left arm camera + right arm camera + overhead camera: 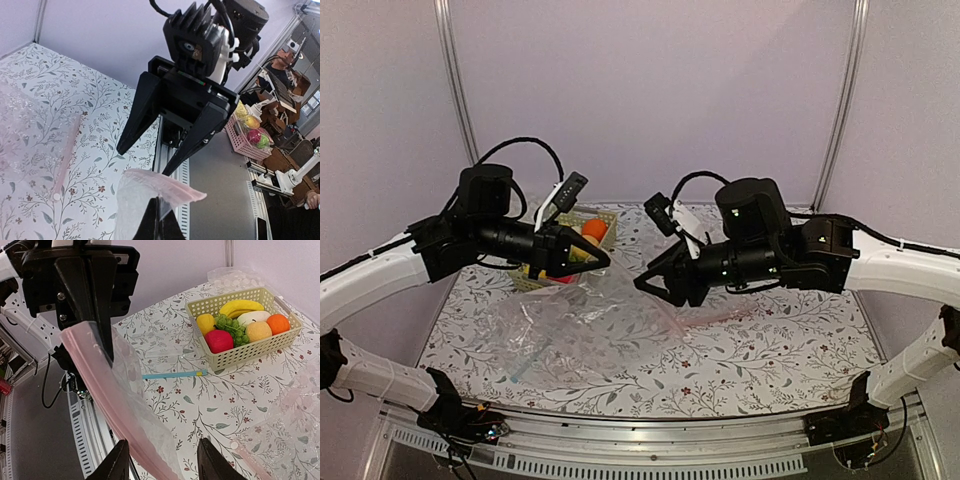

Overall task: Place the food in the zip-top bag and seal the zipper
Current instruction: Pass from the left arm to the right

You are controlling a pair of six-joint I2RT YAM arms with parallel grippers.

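My left gripper is shut on the pale pink zipper of the clear zip-top bag and holds that edge up above the table. The rest of the bag droops to the table. My right gripper is open and faces it. In the right wrist view its fingers straddle the lifted pink strip without closing. The food lies in a pale green basket: banana, lemon, red apple, green grapes, radish, peach, orange.
A flat clear bag with a blue strip lies on the floral tablecloth in front of the basket. The basket stands at the back of the table, behind the left gripper. The table's metal front rail runs below.
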